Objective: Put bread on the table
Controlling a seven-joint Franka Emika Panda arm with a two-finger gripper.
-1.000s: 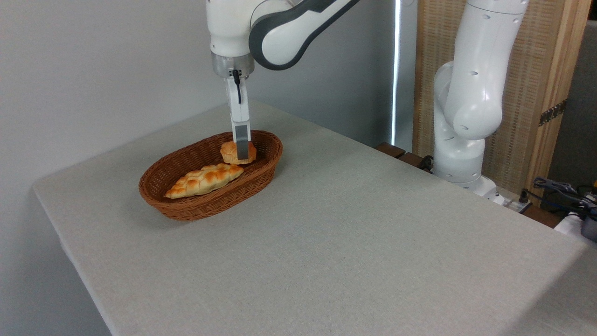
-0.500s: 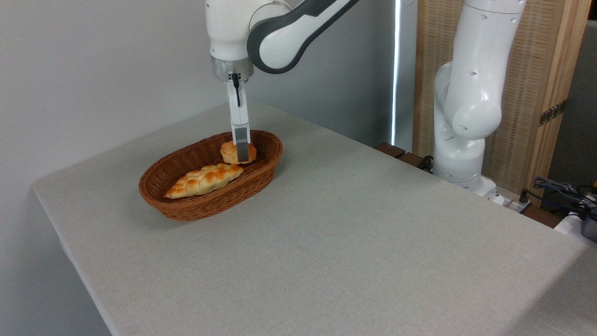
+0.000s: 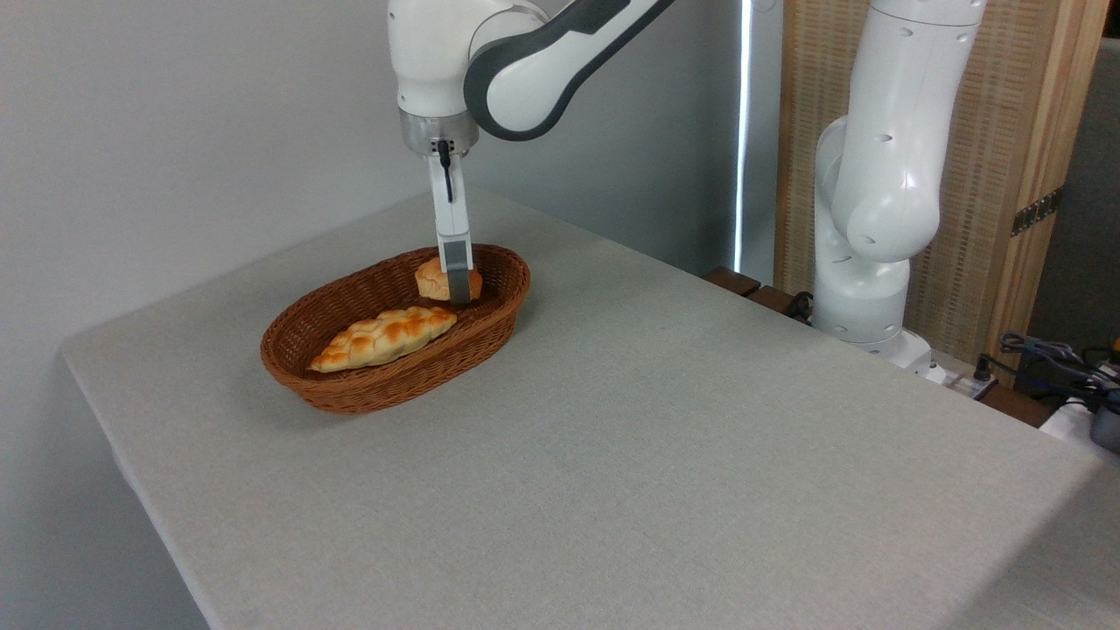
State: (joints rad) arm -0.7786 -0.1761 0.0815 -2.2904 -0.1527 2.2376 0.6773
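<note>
Pointing straight down from the white wrist, the gripper (image 3: 457, 284) is seen edge-on, so only its near finger (image 3: 456, 262) shows in full; that grey-tipped finger lies flat against the near side of the bread (image 3: 433, 279), and the fingers are open around it, though the far finger is hidden behind the bun. The bread is a small round bun, golden-orange on top with a paler underside, and its swirled top is partly covered by the finger. It sits at the far right end of the basket (image 3: 350, 389), within the rim, though whether it is raised a little off the woven floor or resting on it cannot be told for certain from this angle. The basket is a brown oval wicker one resting on the far left part of the table (image 3: 656, 455), which is covered in light grey-beige woven cloth with rounded corners. Inside the basket, nearer the camera and to the left of the bun, lies a long braided loaf (image 3: 383, 338) with pointed ends, browned along its ridges, apart from the bun. A second white arm segment (image 3: 875, 192) stands beyond the table's right far edge. No labels or writing can be read anywhere.
</note>
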